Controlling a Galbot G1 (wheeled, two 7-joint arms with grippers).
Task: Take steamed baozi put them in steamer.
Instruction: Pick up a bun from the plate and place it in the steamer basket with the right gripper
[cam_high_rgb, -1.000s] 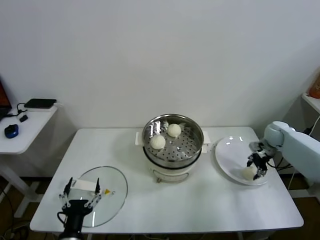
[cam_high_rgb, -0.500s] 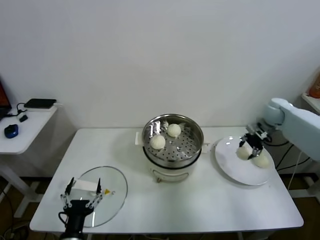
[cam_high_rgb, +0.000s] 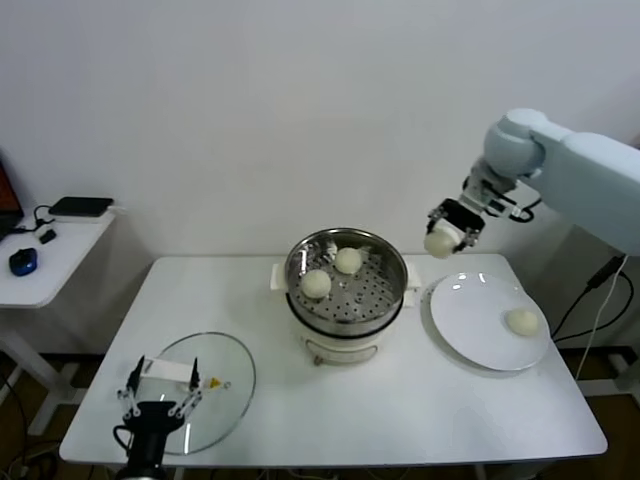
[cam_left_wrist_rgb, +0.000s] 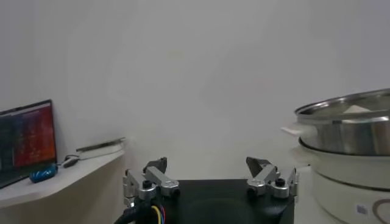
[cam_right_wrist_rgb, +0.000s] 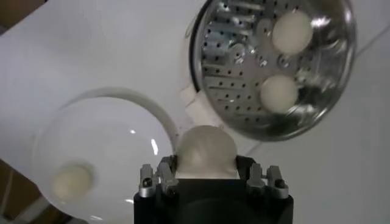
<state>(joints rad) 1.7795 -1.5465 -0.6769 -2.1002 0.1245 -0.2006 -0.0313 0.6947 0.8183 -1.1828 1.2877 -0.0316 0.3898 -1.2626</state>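
Above plate (cam_high_rgb: 470, 330), right end effector (cam_high_rgb: 446, 232) seemingly grips smooth round baozi (cam_high_rgb: 438, 243)

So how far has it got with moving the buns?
Two buns already sit in the steamer. The right gripper holds a third bun in the air between plate and steamer. One bun waits on the plate. The left gripper sits open over the glass lid.

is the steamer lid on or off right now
Off. The glass lid lies flat on the table by the left gripper; the steamer stands open with two baozi inside.
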